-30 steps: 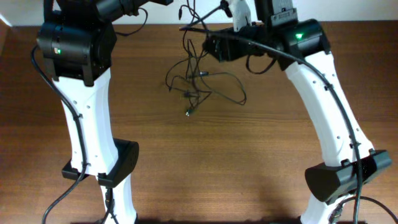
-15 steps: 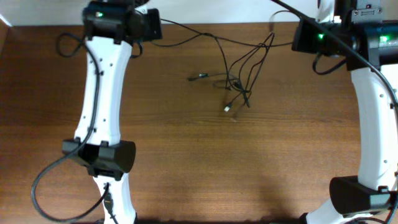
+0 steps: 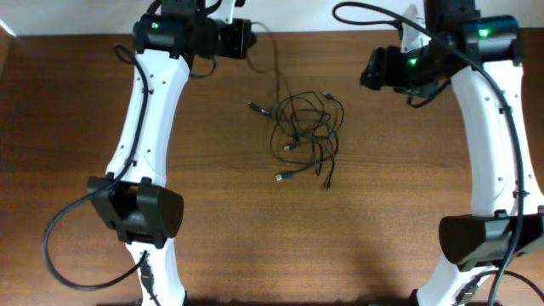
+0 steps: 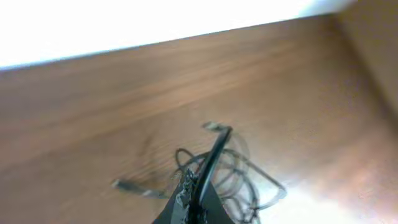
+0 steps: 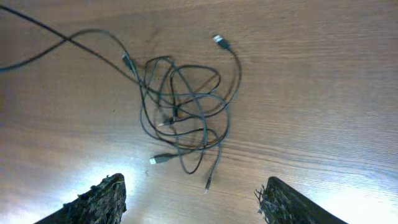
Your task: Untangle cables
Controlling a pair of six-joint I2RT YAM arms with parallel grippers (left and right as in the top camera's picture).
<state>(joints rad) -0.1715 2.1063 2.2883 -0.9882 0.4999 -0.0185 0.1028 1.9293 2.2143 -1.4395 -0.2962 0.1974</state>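
The cables lie as a loose tangled bunch of thin black cords in the middle of the wooden table, with several plug ends sticking out. My left gripper is above the far edge, shut on one cable strand that runs down into the bunch. In the left wrist view the shut fingers pinch that strand above the cables. My right gripper hovers right of the bunch, open and empty. In the right wrist view its spread fingers sit above the cables.
The brown table ends at a white wall along the back. The left arm's base and the right arm's base stand near the front edge.
The cables were stretched between the two grippers; now the right gripper has let go and moved right, and the bunch lies slack on the table. The left gripper moved down, still holding a strand.
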